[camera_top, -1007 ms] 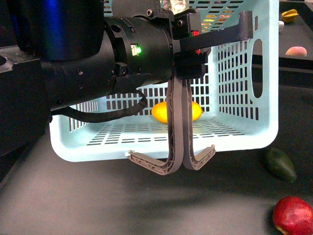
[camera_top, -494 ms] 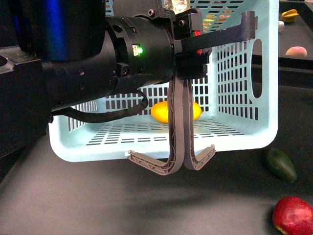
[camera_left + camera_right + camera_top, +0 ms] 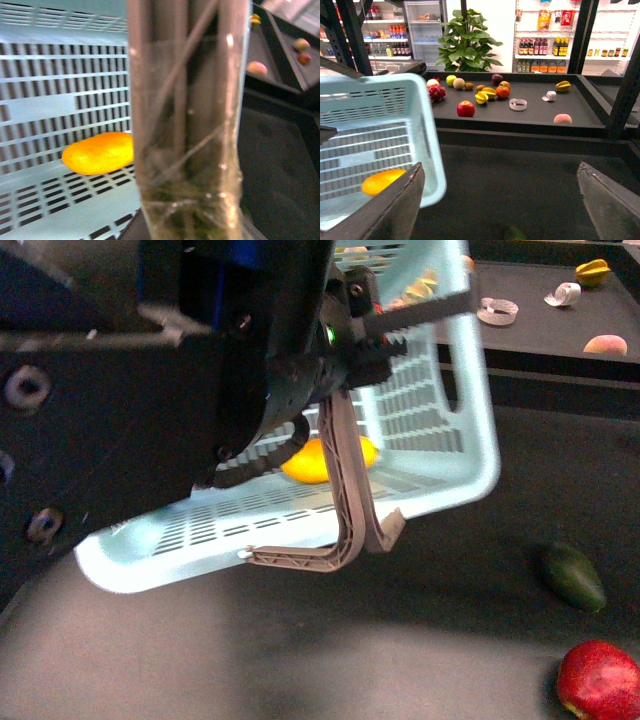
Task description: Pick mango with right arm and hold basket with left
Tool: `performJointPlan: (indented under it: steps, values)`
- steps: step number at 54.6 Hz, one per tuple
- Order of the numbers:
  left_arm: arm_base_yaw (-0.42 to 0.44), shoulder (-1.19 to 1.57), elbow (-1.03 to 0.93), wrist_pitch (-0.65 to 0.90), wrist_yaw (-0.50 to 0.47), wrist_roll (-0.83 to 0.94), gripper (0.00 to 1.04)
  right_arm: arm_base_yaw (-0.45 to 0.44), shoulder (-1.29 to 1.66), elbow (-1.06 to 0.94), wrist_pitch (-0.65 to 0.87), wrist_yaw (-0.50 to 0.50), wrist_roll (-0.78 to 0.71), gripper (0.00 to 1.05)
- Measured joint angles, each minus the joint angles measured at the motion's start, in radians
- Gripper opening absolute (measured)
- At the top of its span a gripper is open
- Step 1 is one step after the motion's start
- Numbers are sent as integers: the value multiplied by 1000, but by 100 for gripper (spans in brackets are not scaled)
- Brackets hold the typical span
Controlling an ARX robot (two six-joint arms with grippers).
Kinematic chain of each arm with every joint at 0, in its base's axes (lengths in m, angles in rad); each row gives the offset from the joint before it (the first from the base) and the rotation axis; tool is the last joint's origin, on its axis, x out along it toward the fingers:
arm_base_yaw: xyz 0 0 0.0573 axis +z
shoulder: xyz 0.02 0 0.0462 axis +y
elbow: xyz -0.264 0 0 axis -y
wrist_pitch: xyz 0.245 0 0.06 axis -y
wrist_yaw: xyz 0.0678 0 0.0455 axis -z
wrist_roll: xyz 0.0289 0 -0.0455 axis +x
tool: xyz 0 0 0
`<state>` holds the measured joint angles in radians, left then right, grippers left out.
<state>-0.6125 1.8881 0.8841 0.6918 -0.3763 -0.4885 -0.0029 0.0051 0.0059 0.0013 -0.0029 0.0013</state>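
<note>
We judge the fruit-picking half of the job done, since the mango (image 3: 303, 464) lies inside the basket (image 3: 470, 455) on its slotted floor, partly hidden in the front view behind the handles (image 3: 352, 510). The left wrist view shows it resting loose on the slats with nothing touching it. What is in hand now is the holding step. The left gripper (image 3: 372, 340) sits at about 12 o'clock above the mango, and both grey-brown handles rise together into it. We read it as clenched on that pair, though the contact itself is blurred. The basket hangs tilted, its low corner at 8 o'clock and its high rim at 1 o'clock. The right gripper (image 3: 501, 170) does not show in the front view. Its own camera shows its jaws spread wide with nothing between them, the left one overlapping the basket's rim in view. On the dark table a dark green oval fruit (image 3: 574, 577) lies at 4 o'clock from the basket, with a red apple (image 3: 598, 681) beyond it near 5 o'clock; neither belongs to this task. The next move, as we see it, calls for a firm clamp on both handles and a gentle levelling of the basket so that the mango does not roll toward the low corner, with the right arm kept clear of the handles.
</note>
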Motion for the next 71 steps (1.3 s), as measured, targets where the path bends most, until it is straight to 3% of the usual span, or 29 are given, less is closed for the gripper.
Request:
performJointPlan:
  steps: [3,13,27,33,47,63,71]
  values:
    - [11,13,33,-34,-71,-73,5,0,-1,0,0,2,1,99]
    - [85,58,143,-129,-167,-318,5,0,-1,0,0,2,1,97]
    - [196,165,254,-238,-144,-829,5,0,-1,0,0,2,1,97]
    - [222,197,307,-234,-143,-930,5,0,-1,0,0,2,1,97]
    - [311,294,374,-287,-64,-1050,5,0,-1,0,0,2,1,97]
    - [314,329,419,-347,15,-1032,5,0,-1,0,0,2,1,97]
    - [308,328,433,-380,11,-1023,26,0,-1,0,0,2,1,97]
